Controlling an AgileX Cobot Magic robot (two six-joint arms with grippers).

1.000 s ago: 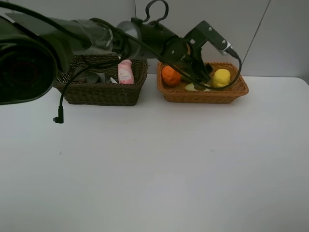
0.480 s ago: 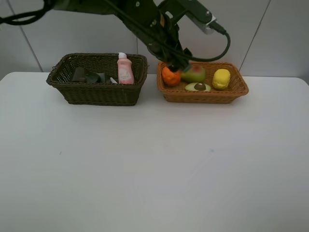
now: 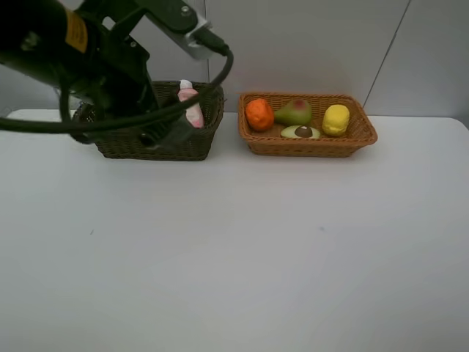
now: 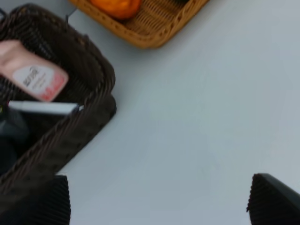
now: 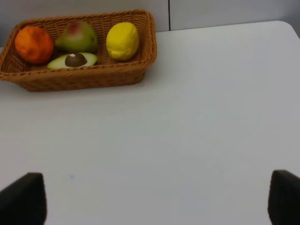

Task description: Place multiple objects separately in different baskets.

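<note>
The orange-tan basket (image 3: 366, 136) holds the orange (image 3: 259, 114), the red-green pear (image 3: 294, 112), the avocado half (image 3: 301, 132) and the lemon (image 3: 336, 119). My left arm (image 3: 95, 59) hangs over the dark basket (image 3: 201, 147) and hides most of it; the small pink bottle (image 3: 193, 111) shows behind it. In the left wrist view the pink bottle (image 4: 35, 70) and the white marker (image 4: 44, 108) lie in the dark basket (image 4: 89, 122). My left gripper (image 4: 159, 206) is open and empty above the table beside that basket. My right gripper (image 5: 152, 201) is open and empty, well short of the orange-tan basket (image 5: 93, 77).
The white table (image 3: 242, 249) spreads wide in front of both baskets. A grey wall stands close behind them. The right arm does not show in the exterior high view.
My left arm has swung leftward from over the orange-tan basket to the dark basket. The pear and the other fruit now lie uncovered. The right gripper's state is unchanged.
</note>
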